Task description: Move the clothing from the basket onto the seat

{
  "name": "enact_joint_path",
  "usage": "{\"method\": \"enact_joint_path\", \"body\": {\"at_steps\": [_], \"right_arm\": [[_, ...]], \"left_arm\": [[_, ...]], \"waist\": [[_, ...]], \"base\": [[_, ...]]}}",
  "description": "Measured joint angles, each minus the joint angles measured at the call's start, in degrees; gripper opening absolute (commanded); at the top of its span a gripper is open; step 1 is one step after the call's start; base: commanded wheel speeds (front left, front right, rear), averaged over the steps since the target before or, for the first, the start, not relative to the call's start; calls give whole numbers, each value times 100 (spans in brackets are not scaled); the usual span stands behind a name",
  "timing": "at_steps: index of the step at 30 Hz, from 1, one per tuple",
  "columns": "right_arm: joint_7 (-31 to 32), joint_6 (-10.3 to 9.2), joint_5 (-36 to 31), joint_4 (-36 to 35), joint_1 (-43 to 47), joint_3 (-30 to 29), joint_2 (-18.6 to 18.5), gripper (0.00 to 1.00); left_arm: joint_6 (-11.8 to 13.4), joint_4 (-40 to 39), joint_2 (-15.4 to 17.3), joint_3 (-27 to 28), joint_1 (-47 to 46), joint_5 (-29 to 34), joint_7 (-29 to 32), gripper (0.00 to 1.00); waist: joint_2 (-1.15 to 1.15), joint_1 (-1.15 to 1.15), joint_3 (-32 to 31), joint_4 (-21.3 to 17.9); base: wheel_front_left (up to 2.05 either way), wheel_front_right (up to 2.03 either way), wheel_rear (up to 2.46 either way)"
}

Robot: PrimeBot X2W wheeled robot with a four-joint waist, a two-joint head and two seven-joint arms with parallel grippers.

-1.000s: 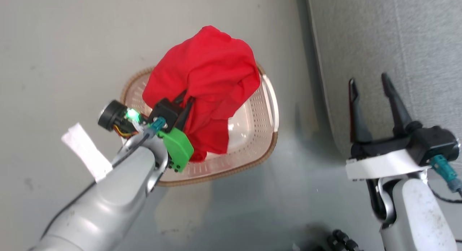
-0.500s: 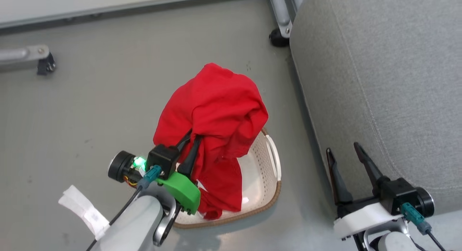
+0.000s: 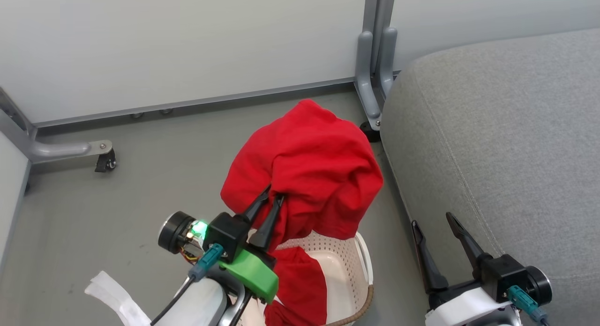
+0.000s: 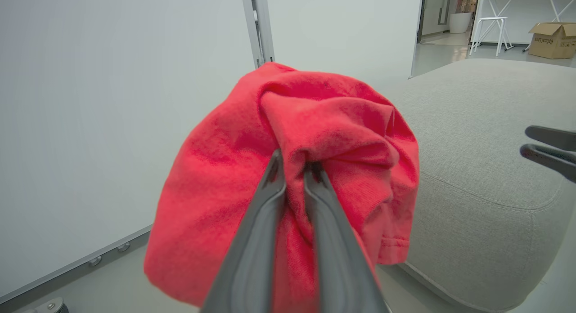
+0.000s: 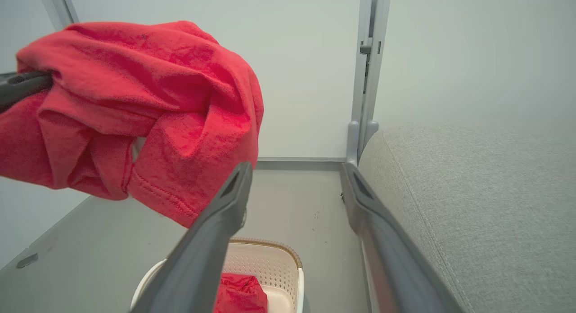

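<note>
Garment (image 3: 304,176) hangs pinched in left fingers (image 3: 256,207) above basket (image 3: 347,255); right fingers (image 3: 423,256) spread

You had plain bright red in the clothing (image 3: 307,171). The basket (image 3: 344,253) was cream-white, dotted with rows of small holes, its rim brown and woven-looking. The seat (image 3: 492,143) was a light grey weave. The left gripper (image 3: 274,196) had dark fingers above a bright green mount (image 3: 251,274). The right gripper (image 3: 432,219) was dark too, over a white band (image 3: 464,309). The floor (image 3: 140,190) was dull grey.
</note>
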Motion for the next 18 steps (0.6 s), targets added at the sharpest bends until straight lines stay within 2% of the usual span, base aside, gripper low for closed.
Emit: {"method": "enact_joint_path", "body": {"at_steps": [13,18], "right_arm": [[0,1,299,-170,-169,389,-57,100],[0,0,250,-23,-259,224,-112,100]], "left_arm": [[-151,-608,-90,-466,89,133,141,0],[-154,-771,-140,-636,118,191,187,0]], "waist": [[0,0,-175,298],[0,0,-181,366]], "base": [[0,0,0],[0,0,0]]}}
